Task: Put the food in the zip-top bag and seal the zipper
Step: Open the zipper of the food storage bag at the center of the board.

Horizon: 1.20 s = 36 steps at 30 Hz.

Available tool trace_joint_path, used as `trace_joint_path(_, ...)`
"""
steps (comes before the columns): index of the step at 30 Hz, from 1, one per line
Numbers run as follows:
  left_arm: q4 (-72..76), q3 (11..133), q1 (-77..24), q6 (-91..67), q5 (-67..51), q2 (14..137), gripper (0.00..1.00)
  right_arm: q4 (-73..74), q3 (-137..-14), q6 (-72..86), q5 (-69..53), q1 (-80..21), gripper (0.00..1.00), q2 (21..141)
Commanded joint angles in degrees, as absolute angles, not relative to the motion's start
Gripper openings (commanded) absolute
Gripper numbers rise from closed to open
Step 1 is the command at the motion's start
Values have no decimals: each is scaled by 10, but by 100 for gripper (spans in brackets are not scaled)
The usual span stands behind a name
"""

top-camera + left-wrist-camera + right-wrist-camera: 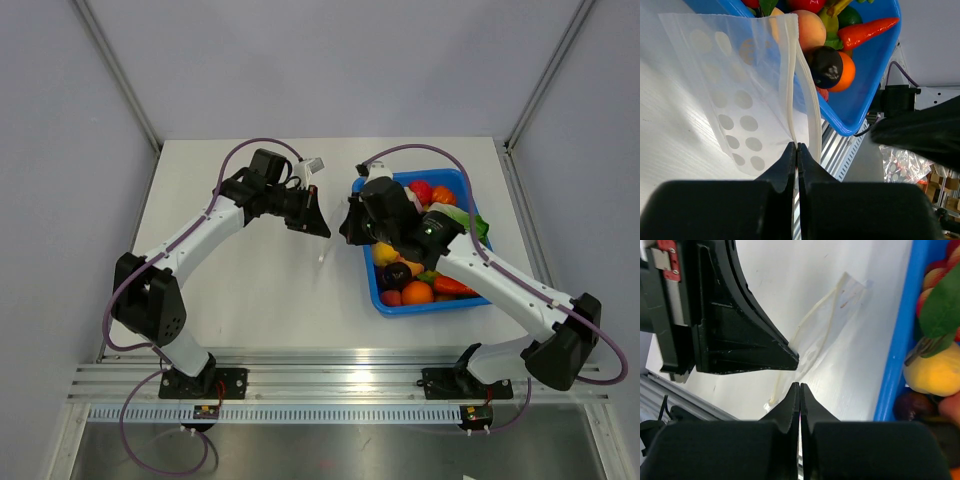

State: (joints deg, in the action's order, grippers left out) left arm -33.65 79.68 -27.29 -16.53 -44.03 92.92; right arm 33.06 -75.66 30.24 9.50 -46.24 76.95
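The zip-top bag [735, 95] is clear with pale round dots. My left gripper [797, 146] is shut on one strip of its zipper [790, 85], and the other strip hangs loose beside it, so the mouth gapes. The bag is barely visible in the top view [324, 256]. My right gripper [799, 385] is shut, its tips just below the left finger and close to the bag [827, 330]; I see no film between them. The food, a dark purple-black round fruit [826, 66], lies in the blue tray [867, 95] against an orange fruit, and also shows in the top view [392, 276].
The blue tray [372, 292] stands to the right of both grippers, full of toy fruit and vegetables: an orange [417, 292], a red carrot [865, 31], a peach [810, 30] and green leaves [940, 305]. The table's near edge has a metal rail [330, 380].
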Motion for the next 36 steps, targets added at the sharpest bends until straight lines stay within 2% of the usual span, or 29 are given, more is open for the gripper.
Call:
trace_joint_path(1,-321,795,-274,-169,-432,906,0,294,-787,292,71,-468,0,800)
trace_joint_path(15,-329,801,-274,-155,-442,900,0,269,-803,306,69,-468,0,877)
trace_joint_path(19,-329,799,-274,-151,-449,895,0,293,-824,310,84,-467,0,939)
trace_joint_path(28,-316,787,-274,-154,-466,882,0,265,-780,330,71,-454,0,942)
trace_joint_path(32,-314,783,-274,-154,-475,882,0,217,-744,343,34,-443,0,919)
trace_joint_path(36,-307,780,-274,-158,-481,882,0,83,-684,380,-60,-435,0,891)
